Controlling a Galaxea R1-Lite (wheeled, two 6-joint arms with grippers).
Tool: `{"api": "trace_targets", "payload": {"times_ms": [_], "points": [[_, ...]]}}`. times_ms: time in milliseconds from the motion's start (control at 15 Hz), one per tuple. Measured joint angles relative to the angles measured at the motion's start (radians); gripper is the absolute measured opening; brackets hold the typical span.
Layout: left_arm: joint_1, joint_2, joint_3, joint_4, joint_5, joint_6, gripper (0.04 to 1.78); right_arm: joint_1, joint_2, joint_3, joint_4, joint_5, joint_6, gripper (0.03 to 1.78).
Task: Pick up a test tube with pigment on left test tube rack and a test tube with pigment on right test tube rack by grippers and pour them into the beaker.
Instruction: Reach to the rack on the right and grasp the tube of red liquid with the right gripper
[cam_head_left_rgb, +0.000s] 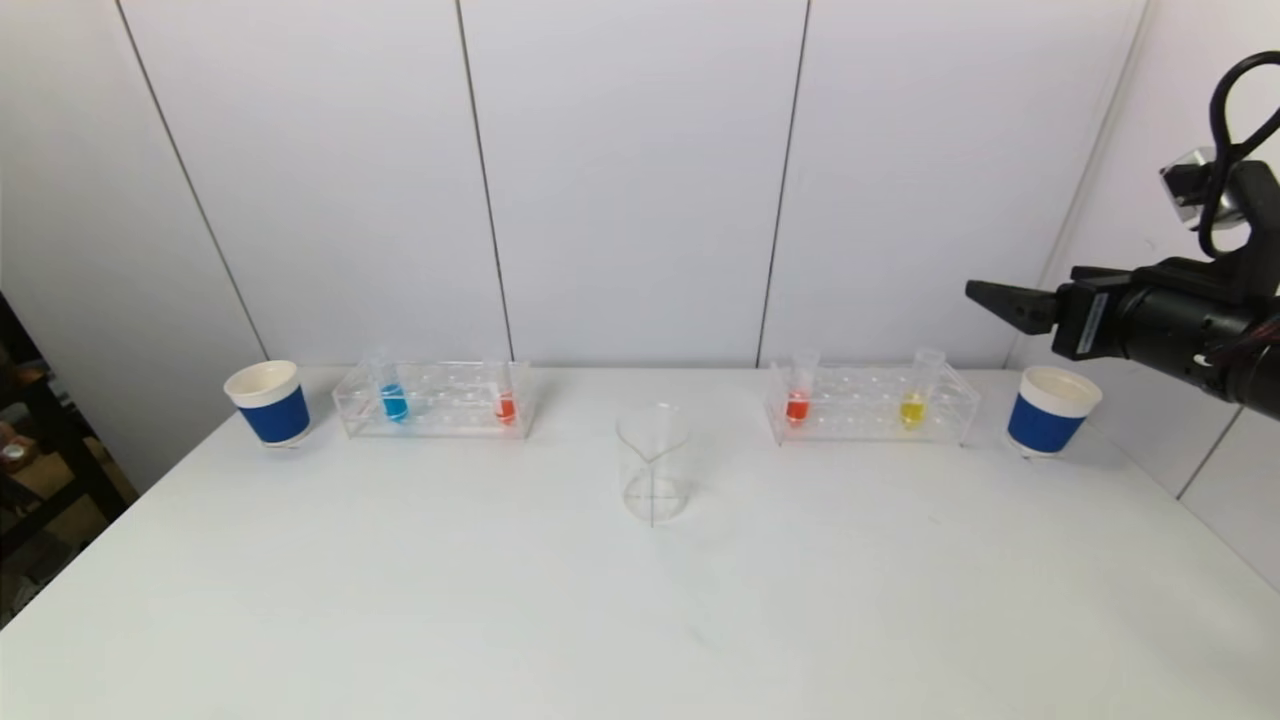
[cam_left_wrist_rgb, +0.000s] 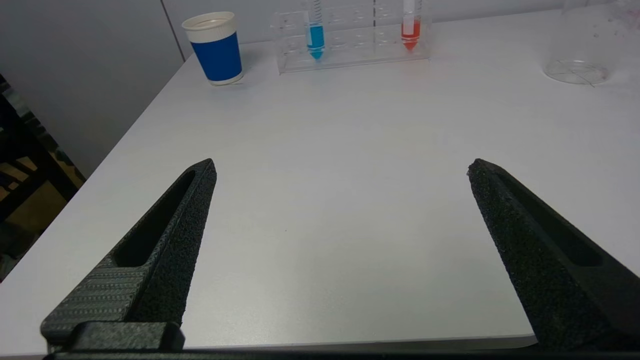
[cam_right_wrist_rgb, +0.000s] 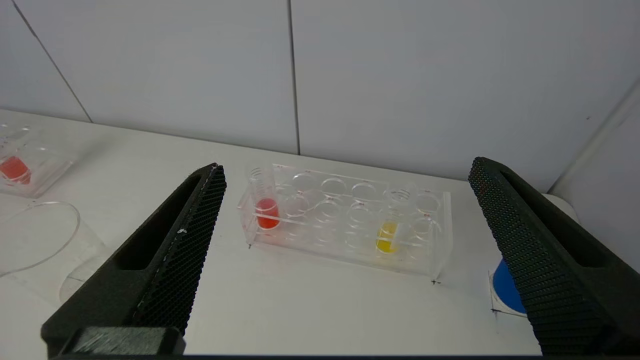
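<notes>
Your right gripper (cam_right_wrist_rgb: 345, 170) hangs spread wide above the right test tube rack (cam_right_wrist_rgb: 345, 220); your left gripper (cam_left_wrist_rgb: 340, 167), also spread, holds nothing.

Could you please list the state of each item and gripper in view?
Beaker: upright, empty.
Blue tube: upright in left rack.
Yellow tube: upright in right rack.
Left gripper: open, holding nothing.
Right gripper: open, raised, holding nothing.

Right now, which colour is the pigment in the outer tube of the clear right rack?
Yellow pigment tube, clearest in the right wrist view.
</notes>
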Motion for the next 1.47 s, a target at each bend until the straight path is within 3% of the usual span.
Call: {"api": "trace_targets", "payload": {"times_ms": [133, 333, 533, 733, 1200, 1467], "points": [[0.0, 0.0, 0.0, 0.0, 0.0, 0.0, 1.76, 0.008, 0.056, 0.019, -0.076, 0.012, -0.005, 1.77], [0.0, 0.0, 0.0, 0.0, 0.0, 0.0, 1.76, 0.021, 0.155, 0.077, -0.276, 0.031, -0.03, 1.77], [0.0, 0.0, 0.0, 0.0, 0.0, 0.0, 1.76, 0.059, 0.252, 0.154, -0.48, 0.025, -0.029, 1.77], [0.0, 0.0, 0.0, 0.0, 0.0, -0.001, 1.76, 0.108, 0.345, 0.21, -0.623, 0.016, -0.031, 1.77], [0.0, 0.0, 0.0, 0.0, 0.0, 0.0, 1.76, 0.225, 0.513, 0.238, -0.794, -0.078, -0.033, 1.77], [0.0, 0.0, 0.0, 0.0, 0.0, 0.0, 1.76, 0.259, 0.614, 0.201, -0.853, -0.136, -0.031, 1.77]]}}
